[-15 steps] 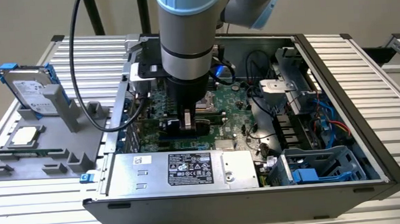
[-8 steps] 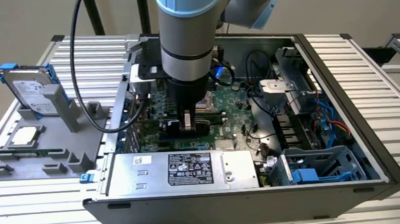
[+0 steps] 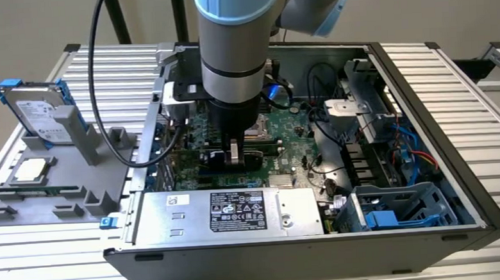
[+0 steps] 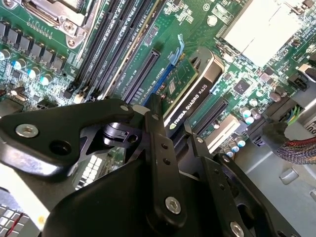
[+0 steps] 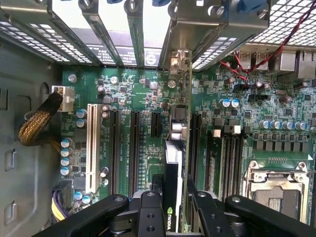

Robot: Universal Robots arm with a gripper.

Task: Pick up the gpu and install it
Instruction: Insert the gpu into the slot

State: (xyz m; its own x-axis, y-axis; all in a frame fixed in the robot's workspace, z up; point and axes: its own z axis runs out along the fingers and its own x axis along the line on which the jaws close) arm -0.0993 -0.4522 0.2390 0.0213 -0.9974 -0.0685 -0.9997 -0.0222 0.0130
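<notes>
Jaws closed on the gpu [image 4: 190, 96], card upright on its edge over the motherboard [image 5: 143, 98], inside the open computer case [image 3: 438, 136]

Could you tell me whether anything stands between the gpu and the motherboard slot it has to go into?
Nothing visible does. In both wrist views the gpu stands on edge between the gripper fingers, already down at the motherboard among the long black expansion slots, its bracket end toward the rear openings. Whether it is fully seated cannot be told.
</notes>
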